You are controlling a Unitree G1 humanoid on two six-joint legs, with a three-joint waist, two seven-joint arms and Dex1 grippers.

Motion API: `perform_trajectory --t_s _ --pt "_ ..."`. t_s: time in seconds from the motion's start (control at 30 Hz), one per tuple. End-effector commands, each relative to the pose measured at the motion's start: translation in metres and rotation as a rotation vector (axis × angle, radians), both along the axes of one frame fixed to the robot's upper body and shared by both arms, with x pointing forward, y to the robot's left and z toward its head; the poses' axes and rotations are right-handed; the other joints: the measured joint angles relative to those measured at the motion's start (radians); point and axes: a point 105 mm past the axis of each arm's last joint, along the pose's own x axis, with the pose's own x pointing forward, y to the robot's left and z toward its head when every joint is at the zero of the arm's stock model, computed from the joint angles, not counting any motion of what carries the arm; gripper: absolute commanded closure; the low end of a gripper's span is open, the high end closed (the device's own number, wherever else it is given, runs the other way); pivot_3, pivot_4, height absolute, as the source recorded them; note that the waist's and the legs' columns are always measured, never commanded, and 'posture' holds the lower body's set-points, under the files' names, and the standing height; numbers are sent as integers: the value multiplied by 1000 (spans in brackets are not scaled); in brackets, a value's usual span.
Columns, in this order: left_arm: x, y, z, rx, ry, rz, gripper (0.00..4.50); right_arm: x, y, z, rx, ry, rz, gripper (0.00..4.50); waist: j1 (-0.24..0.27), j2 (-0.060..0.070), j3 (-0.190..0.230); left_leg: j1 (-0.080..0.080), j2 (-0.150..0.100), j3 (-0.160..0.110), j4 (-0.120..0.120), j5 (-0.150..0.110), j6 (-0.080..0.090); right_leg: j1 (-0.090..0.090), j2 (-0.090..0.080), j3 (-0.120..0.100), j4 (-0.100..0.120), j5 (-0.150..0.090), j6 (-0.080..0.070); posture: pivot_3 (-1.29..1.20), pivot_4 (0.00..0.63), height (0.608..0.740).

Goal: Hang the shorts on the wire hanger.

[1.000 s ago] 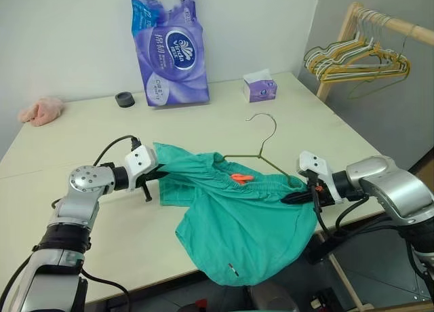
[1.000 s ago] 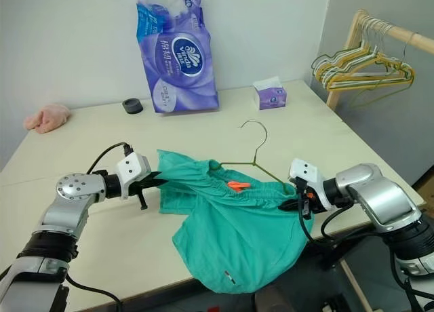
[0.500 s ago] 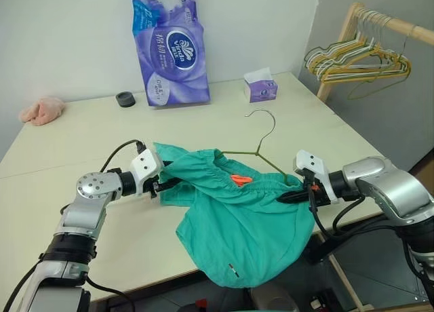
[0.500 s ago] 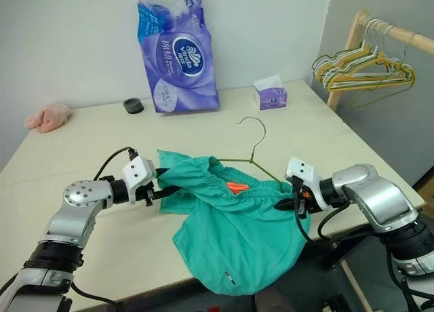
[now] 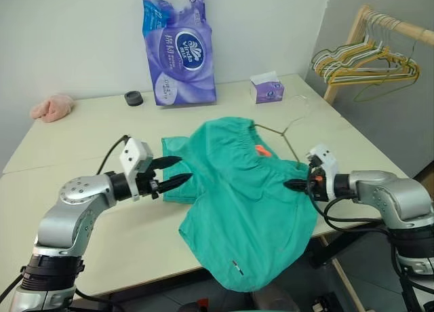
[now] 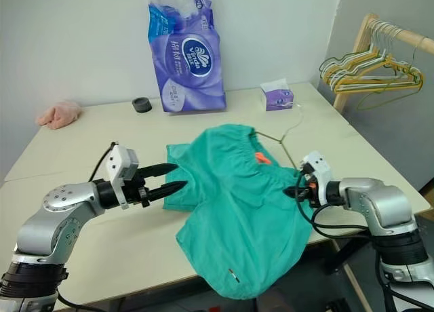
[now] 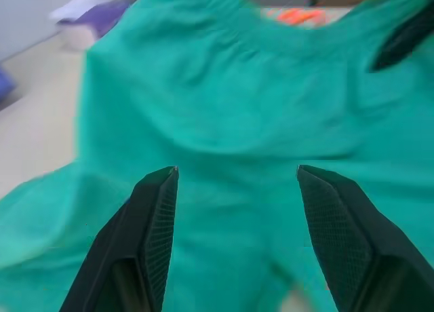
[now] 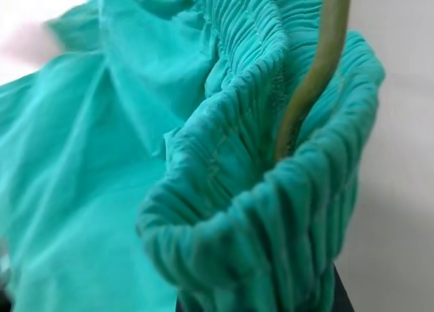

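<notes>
The teal shorts lie spread on the table, their lower part hanging over its front edge. An orange tag shows near the gathered waistband. The thin olive wire hanger pokes out of the waistband toward the far right; the rest is under the cloth. My left gripper stands open just left of the shorts, holding nothing, and the left wrist view shows its fingers wide apart before the cloth. My right gripper is shut at the waistband's right end, where the hanger wire runs into bunched cloth hiding the grip.
A purple pack of toilet rolls, a small tissue box and a black roll stand at the table's back. A pink cloth lump lies far left. A wooden rack with several hangers stands to the right.
My left gripper has let go of the waistband, opened and drawn back from the shorts. The hanger has tipped down flatter toward the far right, and the shorts are spread wider. The camera has shifted.
</notes>
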Motion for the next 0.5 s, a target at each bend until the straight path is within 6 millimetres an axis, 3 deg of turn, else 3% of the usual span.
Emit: perform_trajectory --t_s 0.03,0.27,0.37,0.5 --pt "-10 -36 16 -10 -18 -134 1565 11 -42 6 -24 -50 -230 4500 0 1 -1 0 0 0 0 0 0 0 0 0 0 0 0 -376 16 740" --pt "-12 -72 28 -44 -12 -258 1565 -8 -107 -17 -121 -6 -481 4500 -23 4 -3 1 0 1 -1 0 0 1 1 0 0 0 0 -411 17 740" --pt "-8 -98 36 -39 -41 -332 1565 -20 -153 -16 -190 -9 -648 4500 -31 7 -4 1 0 3 -1 0 0 2 2 1 -1 -1 1 -446 20 740" --pt "-6 -124 44 -53 -57 -397 1565 -38 -197 -12 -258 -16 -803 4500 -38 9 -6 2 -2 5 0 0 1 3 2 3 -2 -2 4 -468 26 740"
